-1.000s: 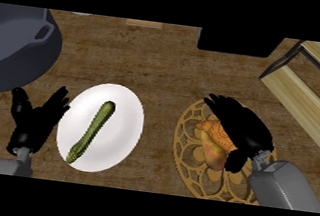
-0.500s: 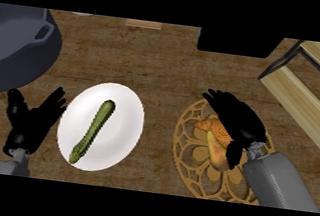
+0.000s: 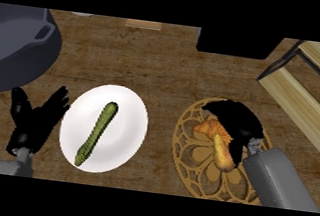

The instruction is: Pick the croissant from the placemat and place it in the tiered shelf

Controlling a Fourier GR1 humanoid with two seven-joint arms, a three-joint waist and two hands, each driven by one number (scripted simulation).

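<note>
The croissant [image 3: 219,146] lies on the round placemat [image 3: 186,158], at the right side of the table [image 3: 160,65]. The right hand [image 3: 234,120] covers its upper end as one dark shape, so I cannot tell if it grips. The tiered shelf [image 3: 306,97] stands well apart, cut off by the right edge. The left hand [image 3: 35,122] rests beside the white plate [image 3: 128,121], fingers straight and spread.

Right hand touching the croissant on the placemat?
Cannot tell. In the head view the right hand overlaps the upper end of the croissant on the placemat, but the steep downward look hides any gap between them.
</note>
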